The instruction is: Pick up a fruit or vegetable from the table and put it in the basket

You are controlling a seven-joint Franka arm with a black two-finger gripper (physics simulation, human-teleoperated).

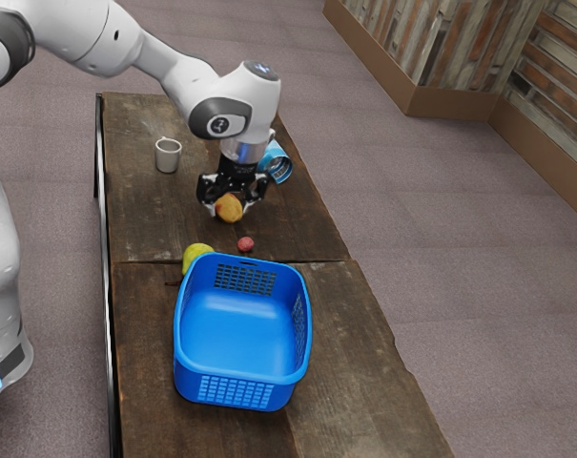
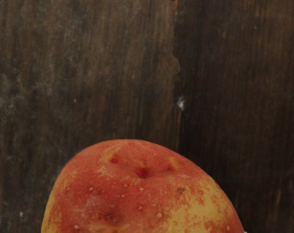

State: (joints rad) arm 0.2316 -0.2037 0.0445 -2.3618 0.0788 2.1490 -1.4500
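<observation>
Grasping the mottled red-and-yellow fruit (image 1: pixel 229 209) (image 2: pixel 142 194), my fingers (image 1: pixel 231 206) press it from both sides, just above centre of the exterior frame. I'd call the picking half largely done, though I can't tell how far it clears the table (image 1: pixel 140 219). Placing remains: the blue basket (image 1: pixel 236 329) sits below centre, its floor bare. I judge I need a lift over its near rim, past the small red fruit (image 1: pixel 246 244) and yellow-green one (image 1: pixel 197 255), then a release.
</observation>
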